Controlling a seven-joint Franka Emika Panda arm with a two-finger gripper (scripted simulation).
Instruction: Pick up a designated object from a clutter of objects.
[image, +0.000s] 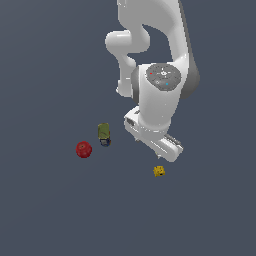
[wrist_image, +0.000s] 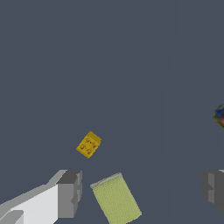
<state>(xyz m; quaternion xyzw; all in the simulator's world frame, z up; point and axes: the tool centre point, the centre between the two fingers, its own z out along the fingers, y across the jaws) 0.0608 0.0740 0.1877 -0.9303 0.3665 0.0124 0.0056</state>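
Observation:
The designated object, a tiny yellow-orange cube with dark marks, lies on the dark floor just in front of the arm's white hand. In the wrist view the cube sits beyond the fingertips, untouched. My gripper is open, with one grey finger beside a pale yellow-green square and the other finger far across. Nothing is held. Of the clutter, a red ball and an olive-green block with a dark end lie toward the exterior view's left.
A dark, bluish item shows cut off at the wrist picture's edge. The hand hides the pale square in the exterior view. The floor is plain dark grey all around.

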